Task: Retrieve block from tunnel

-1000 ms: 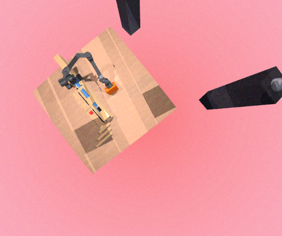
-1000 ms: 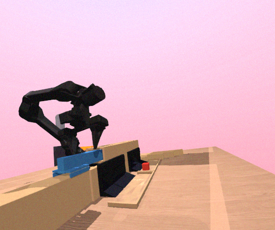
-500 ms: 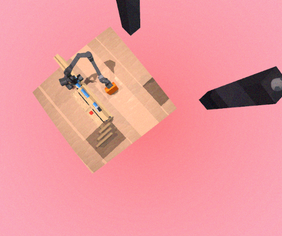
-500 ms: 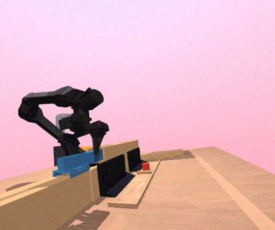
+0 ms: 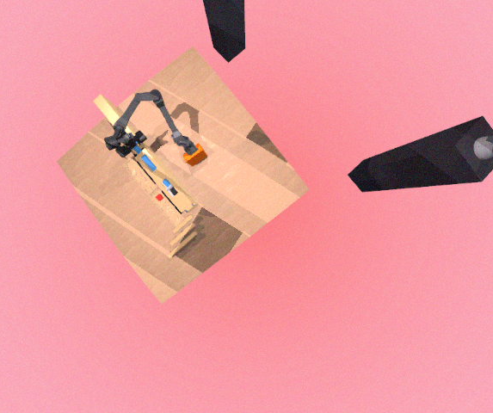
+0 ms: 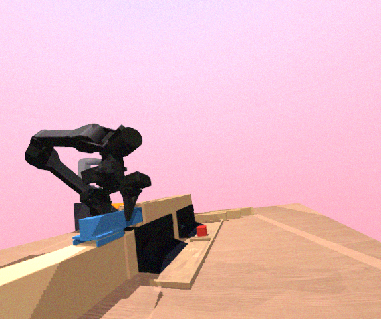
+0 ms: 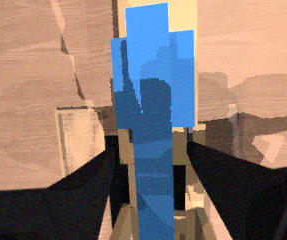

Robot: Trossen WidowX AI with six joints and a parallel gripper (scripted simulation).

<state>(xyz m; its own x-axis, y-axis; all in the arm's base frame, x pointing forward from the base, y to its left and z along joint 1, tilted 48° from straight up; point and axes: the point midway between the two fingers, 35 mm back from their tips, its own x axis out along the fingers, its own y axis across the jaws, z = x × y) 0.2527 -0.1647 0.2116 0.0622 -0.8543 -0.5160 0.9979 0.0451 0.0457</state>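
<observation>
The table (image 5: pixel 237 177) (image 6: pixel 304 254) (image 7: pixel 23 60) is square, surfaced in light brown wood grain crossed by paler strips. A long wooden tunnel structure (image 5: pixel 179 195) (image 6: pixel 166 205) stands directly on it, with a shallow wooden tray (image 6: pixel 183 266) (image 7: pixel 60 145) alongside. Three pale wooden bars (image 5: pixel 181 236) (image 6: pixel 233 213) lie near one end.

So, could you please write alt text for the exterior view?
A black robot arm's gripper reaches down at a blue handle on a long wooden beam. A red cube sits beside the beam.
</observation>
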